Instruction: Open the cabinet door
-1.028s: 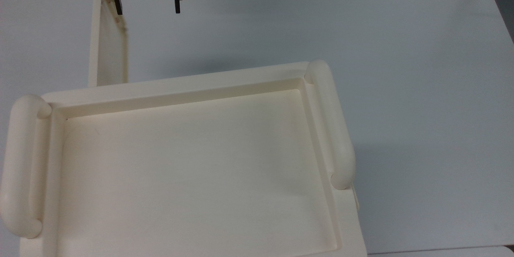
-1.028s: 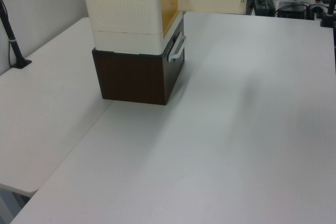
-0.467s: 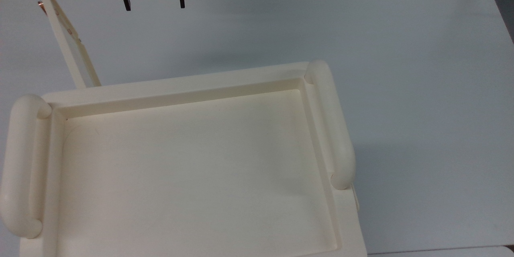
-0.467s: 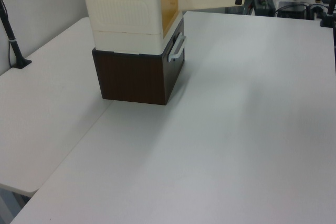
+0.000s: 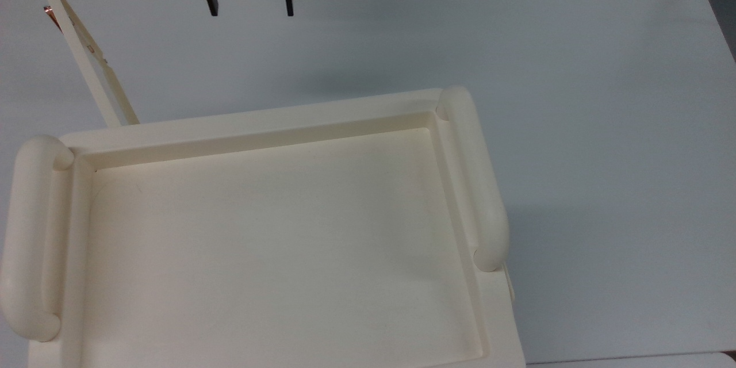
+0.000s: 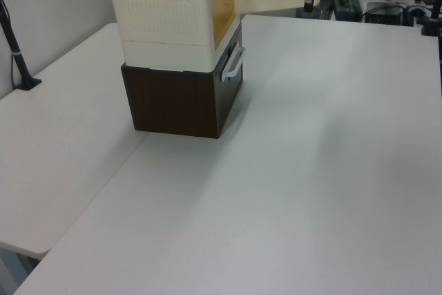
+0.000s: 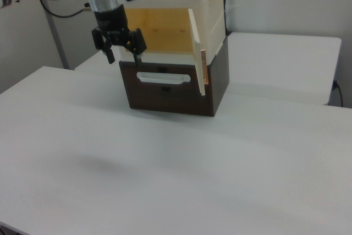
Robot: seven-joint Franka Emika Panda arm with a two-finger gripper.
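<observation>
1. So, quick update: the cabinet door (image 5: pixel 86 49) has swung a lot further out than it was a second ago. Back then it stuck more or less straight out from the cabinet (image 5: pixel 270 121) with the gripper (image 5: pixel 250 7) right at its free end; now it's angled well away toward the top view's left.
2. The gripper has slid off toward the top view's right and sits well apart from the door, touching nothing. Its fingers are spread wide, nothing between them.
3. In the right view the gripper (image 7: pixel 121 51) hangs in front of the open yellowish compartment, with the door (image 7: pixel 196 48) off to the right view's right of it, brownish metal bit on its free edge.
4. The cabinet is perched on a dark brown drawer box (image 7: pixel 170 89), also behind and below the gripper in the right view.
5. My read: the door is open and let go, so the task looks basically done; the arm only needs to back away.
</observation>
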